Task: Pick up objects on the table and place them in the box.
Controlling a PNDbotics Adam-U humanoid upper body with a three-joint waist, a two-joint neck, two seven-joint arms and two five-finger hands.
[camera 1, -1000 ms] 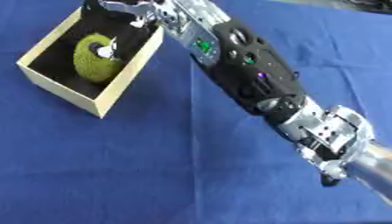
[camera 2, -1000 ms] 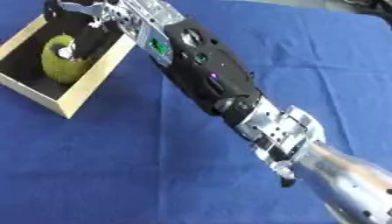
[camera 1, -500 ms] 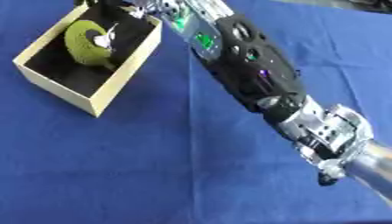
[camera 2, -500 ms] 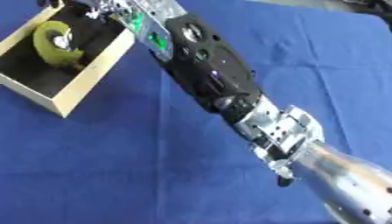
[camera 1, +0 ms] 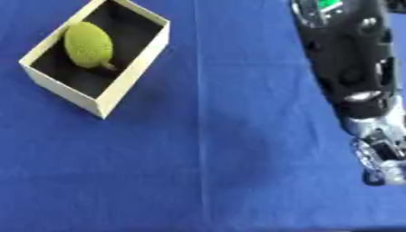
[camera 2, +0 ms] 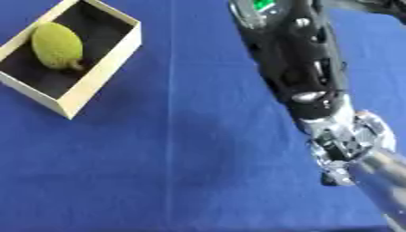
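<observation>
1. A pale wooden open-topped rectangular box [camera 1: 133,61] with a dark inside is sitting askew on the blue cloth-covered table [camera 1: 206,158], in the upper left of both views.
2. A yellow-green, bumpy, egg-shaped fruit [camera 1: 88,45] is lying inside the box, on its dark floor, toward the box's far end. A short stem is pointing toward the box's near end.
3. The fruit is lying close to the box's left wall; the near half of the box floor is showing dark and bare.
4. The robot's right arm [camera 2: 295,77], black with silver joints, is reaching in well to the right of the box, running from the lower right up to the top edge of both views.
5. The right hand is lying beyond the top edge, so its fingers cannot be judged.
6. The left hand is not showing in either view.
7. A faint straight crease in the cloth is running just right of the box, from the near edge to the far edge.
</observation>
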